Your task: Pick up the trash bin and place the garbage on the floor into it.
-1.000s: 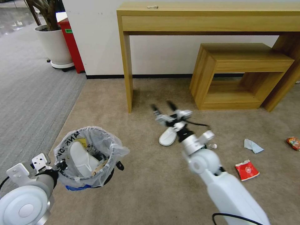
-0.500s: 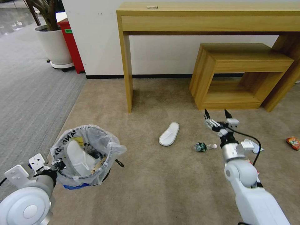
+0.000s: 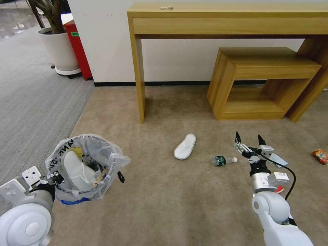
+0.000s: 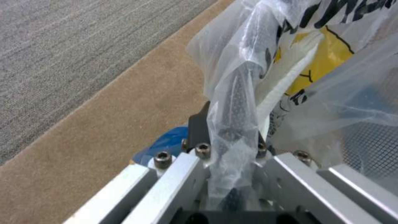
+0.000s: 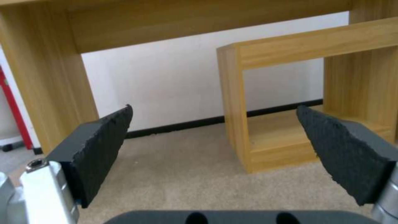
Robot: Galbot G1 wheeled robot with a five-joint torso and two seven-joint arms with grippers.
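Trash bin (image 3: 83,167): one, lined with a printed plastic bag
White slippers: two, one in the bin (image 3: 77,169), one on the floor (image 3: 185,146)
Plastic bottle (image 3: 223,160): one, on the carpet
Red wrappers: two, one at the right edge (image 3: 321,156), one mostly hidden by the right arm (image 3: 279,189)
Wooden stick (image 3: 101,174): one, in the bin
Grippers: two, left (image 4: 232,149), right (image 3: 249,140)
Wooden furniture: two, a desk (image 3: 218,20), a low shelf (image 3: 263,82)
Potted plant (image 3: 56,41): one

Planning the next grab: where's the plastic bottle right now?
In the head view, the plastic bottle lies on the tan carpet, between the white slipper and the open right gripper.
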